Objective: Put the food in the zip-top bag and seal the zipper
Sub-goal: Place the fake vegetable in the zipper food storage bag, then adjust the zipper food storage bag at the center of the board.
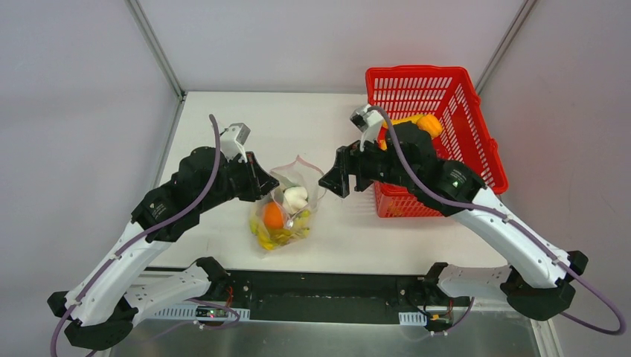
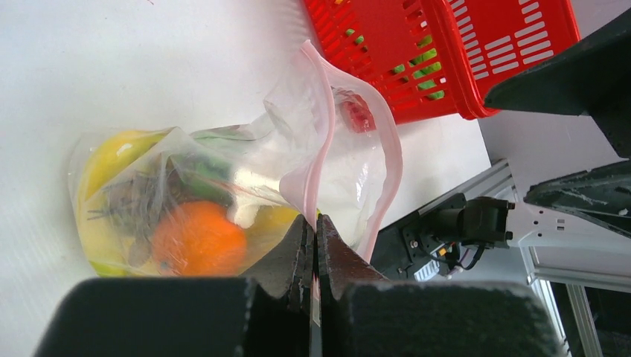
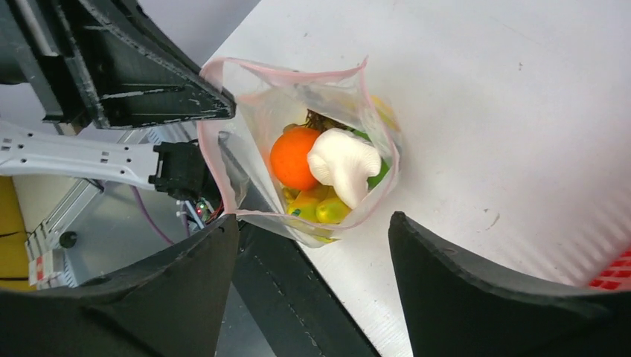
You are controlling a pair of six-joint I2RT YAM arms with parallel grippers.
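The zip-top bag (image 1: pixel 286 212) lies near the table's front edge with its mouth held up and open. Inside it are an orange (image 3: pixel 292 158), a white mushroom-shaped piece (image 3: pixel 342 163), yellow bananas (image 2: pixel 111 156) and yellow-green pieces (image 3: pixel 327 210). My left gripper (image 2: pixel 315 221) is shut on the pink zipper (image 2: pixel 321 126) strip at the bag's left rim. My right gripper (image 3: pixel 312 217) hangs open just right of and above the bag's mouth, with nothing between its fingers. In the top view the left gripper (image 1: pixel 269 182) and right gripper (image 1: pixel 331 182) face each other across the bag.
A red lattice basket (image 1: pixel 446 97) stands at the back right, behind my right arm, with yellow and orange food (image 1: pixel 428 123) still in it. Green pieces (image 2: pixel 424 63) show through its wall. The table's front edge and a metal rail (image 1: pixel 320 286) lie just below the bag.
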